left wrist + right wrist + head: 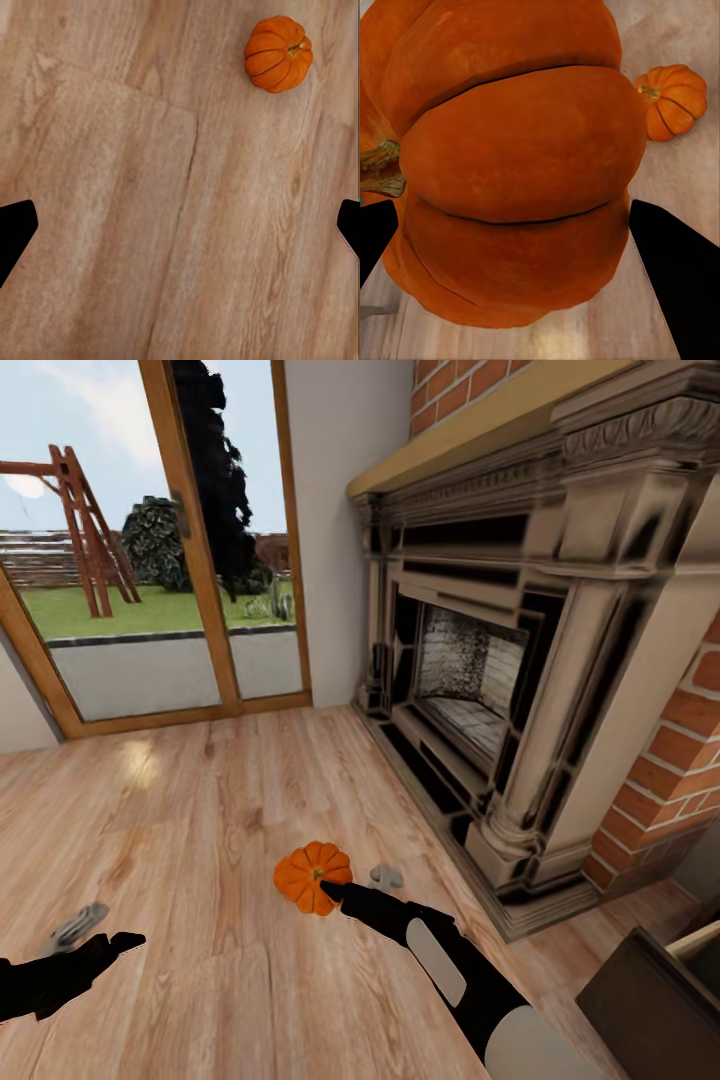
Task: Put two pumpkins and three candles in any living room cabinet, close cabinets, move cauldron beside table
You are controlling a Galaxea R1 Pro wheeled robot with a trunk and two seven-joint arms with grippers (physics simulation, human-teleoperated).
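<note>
My right gripper (pixel 335 888) is shut on an orange ribbed pumpkin (pixel 312 876), held well above the wood floor in front of the fireplace. In the right wrist view this pumpkin (pixel 510 165) sits close up between the two black fingers (pixel 671 270), stem to one side. A second small pumpkin (pixel 671 101) lies on the floor beyond it, and the left wrist view also has a pumpkin (pixel 279 52) resting on the planks. My left gripper (pixel 95 945) hangs open and empty over the floor at the near left. A corner of the dark brown cabinet (pixel 645 1000) shows at the bottom right, with a pale interior edge.
A large carved fireplace (pixel 520 690) with a brick surround fills the right side, its base reaching toward the cabinet. A glass patio door (pixel 150 560) with a wooden frame stands at the back left. Wood floor (pixel 200 810) stretches between them.
</note>
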